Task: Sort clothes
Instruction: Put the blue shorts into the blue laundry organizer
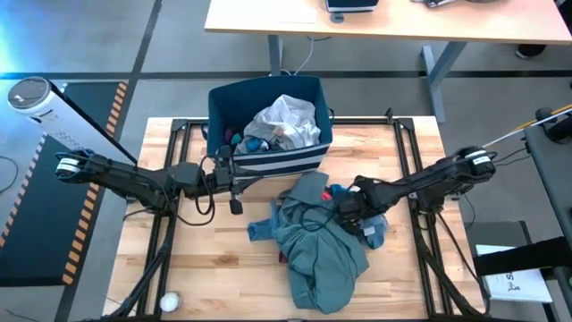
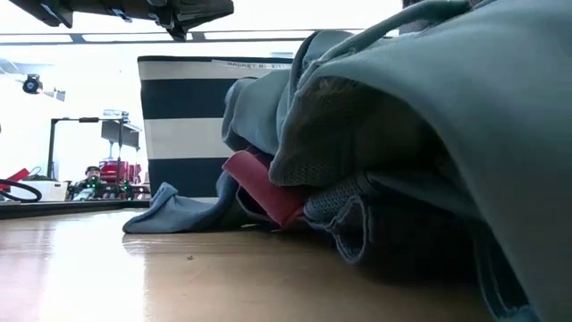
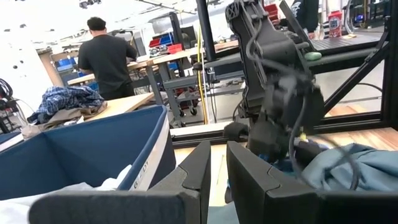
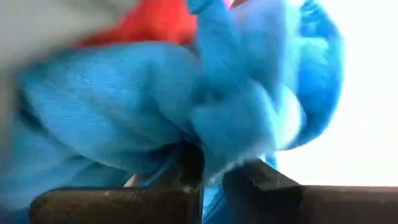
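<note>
A heap of clothes lies mid-table: a large teal-green garment point(image 1: 322, 255) point(image 2: 429, 116), a small blue piece point(image 1: 340, 190) point(image 4: 124, 106) on its far right part, and a red piece point(image 2: 264, 188) under its edge. A white garment point(image 1: 288, 121) lies inside the navy striped bin point(image 1: 268, 163). My right gripper point(image 1: 345, 203) point(image 4: 211, 171) is down on the heap, shut on the blue piece. My left gripper point(image 1: 239, 183) point(image 3: 219, 165) hovers just in front of the bin's striped wall, slightly open and holding nothing. My right gripper pinches a bunched fold of the blue piece point(image 4: 205, 146) between its two fingers. It comes in low from the table's right side. The cloth bulges out past the fingertips and still lies on the teal-green garment.
The bin point(image 2: 179, 116) stands at the table's far middle, right behind the heap. Black frame rails point(image 1: 179, 215) run along both sides of the wooden table. A small white ball point(image 1: 168, 301) lies at the near left corner. A person works at a bench beyond the table.
</note>
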